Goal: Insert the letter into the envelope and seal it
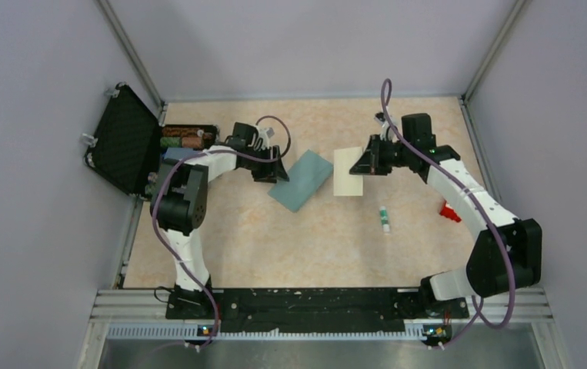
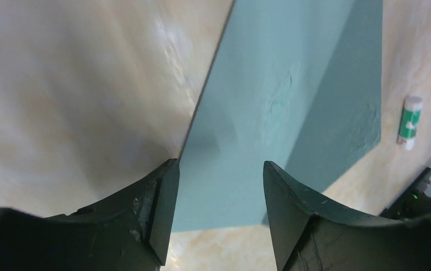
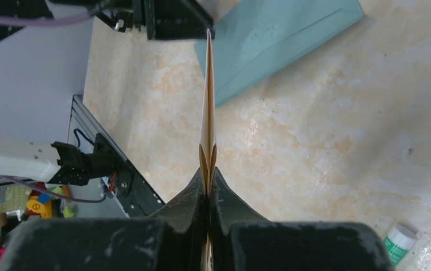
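**Top external view.** The teal envelope point(image 1: 300, 180) lay flat and aslant on the marbled table point(image 1: 275, 246). The left gripper point(image 1: 273, 173) stood at the envelope's left end. The right gripper point(image 1: 365, 163) was to the envelope's right and held the beige letter point(image 1: 348, 172), whose edge came just beside the envelope's right end. A glue stick point(image 1: 385, 220) lay right of the envelope, apart from it and nearer the arm bases. An open black case point(image 1: 125, 138) stood well left of the envelope.

**Left wrist view.** The 2 fingers point(image 2: 165, 197) were spread, and the envelope point(image 2: 281, 101) showed in the gap between them. Whether they touched it could not be told. The glue stick point(image 2: 409, 121) lay past the envelope's far corner.

**Right wrist view.** The 2 fingers point(image 3: 227, 197) were pressed together, pinching the letter point(image 3: 208, 101), seen edge-on. The envelope point(image 3: 269, 39) lay flat beyond the letter's far end.
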